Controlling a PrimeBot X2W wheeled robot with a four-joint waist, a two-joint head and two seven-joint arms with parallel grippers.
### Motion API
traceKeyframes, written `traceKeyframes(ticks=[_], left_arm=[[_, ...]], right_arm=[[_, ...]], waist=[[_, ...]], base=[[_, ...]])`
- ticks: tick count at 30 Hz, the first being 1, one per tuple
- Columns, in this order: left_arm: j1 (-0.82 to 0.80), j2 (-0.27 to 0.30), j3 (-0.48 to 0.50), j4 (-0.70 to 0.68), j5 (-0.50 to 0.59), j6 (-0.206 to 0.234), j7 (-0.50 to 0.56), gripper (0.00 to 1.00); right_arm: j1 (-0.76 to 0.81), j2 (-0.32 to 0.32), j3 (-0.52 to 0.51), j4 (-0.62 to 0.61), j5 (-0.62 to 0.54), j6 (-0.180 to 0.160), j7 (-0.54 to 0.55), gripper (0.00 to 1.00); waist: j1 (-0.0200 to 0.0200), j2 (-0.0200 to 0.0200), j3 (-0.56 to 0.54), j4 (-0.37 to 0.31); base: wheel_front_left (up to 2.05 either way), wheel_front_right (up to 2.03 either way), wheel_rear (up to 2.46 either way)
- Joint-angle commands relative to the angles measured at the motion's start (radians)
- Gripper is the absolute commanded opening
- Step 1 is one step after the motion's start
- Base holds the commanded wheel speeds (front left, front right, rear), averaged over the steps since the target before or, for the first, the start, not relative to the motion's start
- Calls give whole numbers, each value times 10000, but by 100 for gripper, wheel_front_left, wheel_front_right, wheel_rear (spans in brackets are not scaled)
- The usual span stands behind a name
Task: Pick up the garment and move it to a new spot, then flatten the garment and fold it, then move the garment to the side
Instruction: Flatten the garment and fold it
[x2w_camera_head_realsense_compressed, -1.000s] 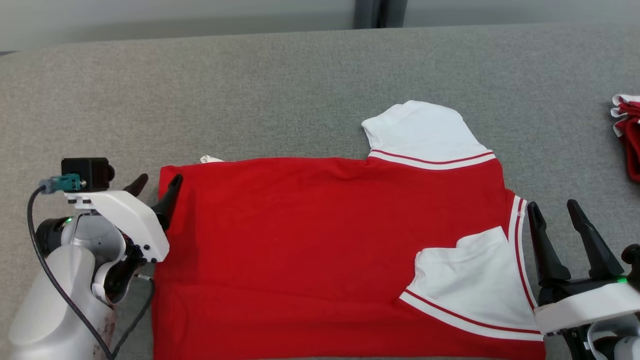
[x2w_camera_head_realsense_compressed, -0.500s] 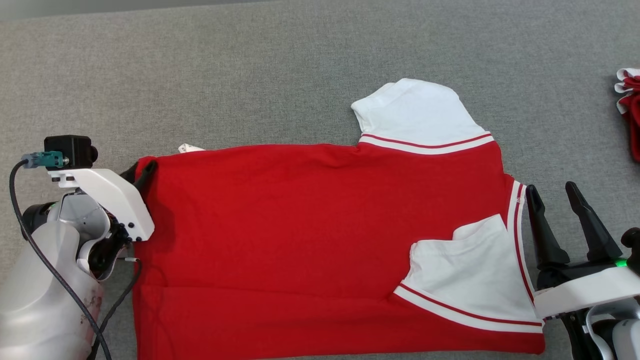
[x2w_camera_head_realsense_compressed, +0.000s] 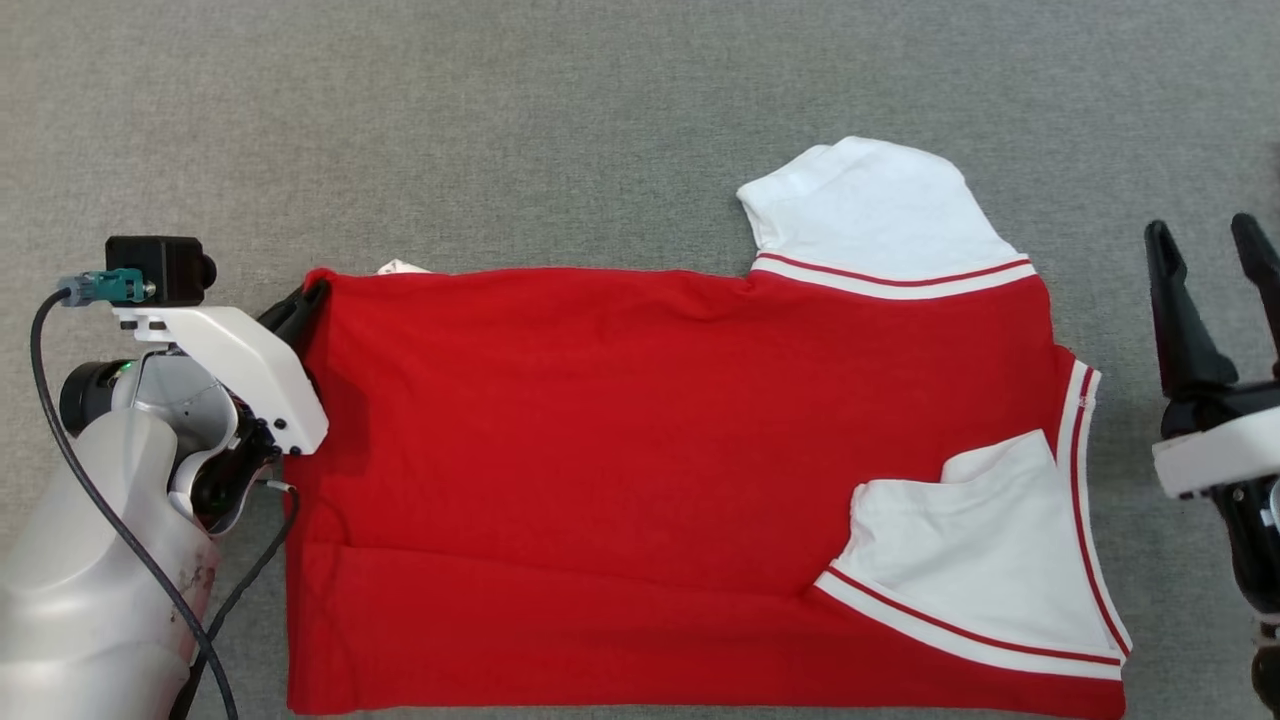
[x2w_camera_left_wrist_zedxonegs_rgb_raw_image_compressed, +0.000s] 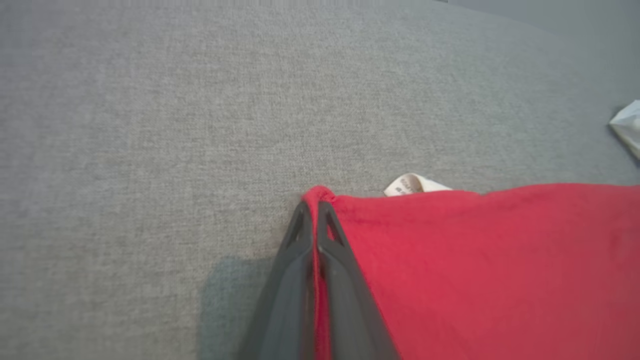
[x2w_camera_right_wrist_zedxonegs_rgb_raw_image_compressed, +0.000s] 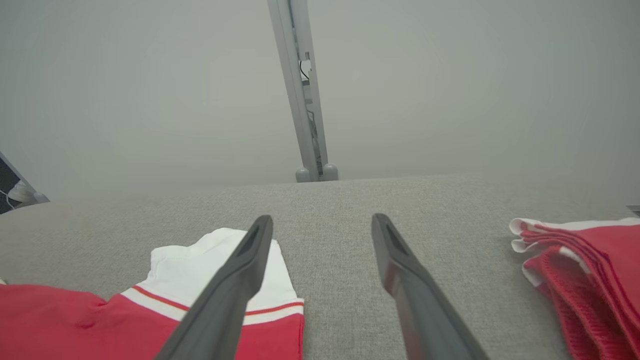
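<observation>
The left fingers (x2w_camera_left_wrist_zedxonegs_rgb_raw_image_compressed: 302, 240) are clamping shut on the ten-o'clock corner of the red cotton shirt with white sleeves (x2w_camera_head_realsense_compressed: 650, 450), which is lying flat on the grey fabric bench (x2w_camera_head_realsense_compressed: 500, 130). The right fingers (x2w_camera_head_realsense_compressed: 1170, 290) are hovering wide open, empty, at three o'clock. Folding is likely starting; the right needs a matching grip.

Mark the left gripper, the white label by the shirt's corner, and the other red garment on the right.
left gripper (x2w_camera_left_wrist_zedxonegs_rgb_raw_image_compressed: 313, 206), left wrist view: midway between its fingertips, closed on the shirt (x2w_camera_left_wrist_zedxonegs_rgb_raw_image_compressed: 475, 260) corner.
white label (x2w_camera_left_wrist_zedxonegs_rgb_raw_image_compressed: 412, 184), left wrist view: middle of the tab.
other red garment (x2w_camera_right_wrist_zedxonegs_rgb_raw_image_compressed: 590, 270), right wrist view: its red top layer.
</observation>
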Motion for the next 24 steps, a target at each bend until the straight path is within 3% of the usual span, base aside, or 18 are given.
traceKeyframes(ticks=[1,10,24], left_arm=[[-170,4,-77,-22,-68,11,-103,0],[-685,-186,-617,-353,-225,9,-514,0],[-1252,-468,-1419,-319,-509,16,-1190,0]], right_arm=[[-326,-160,84,115,118,-3,118,100],[-2157,-1026,845,965,696,-3,950,100],[-5021,-2394,3906,3407,2468,-3,3292,100]], waist=[[0,0,129,186],[0,0,673,791],[0,0,1317,1559]], base=[[0,0,0],[0,0,0],[0,0,0]])
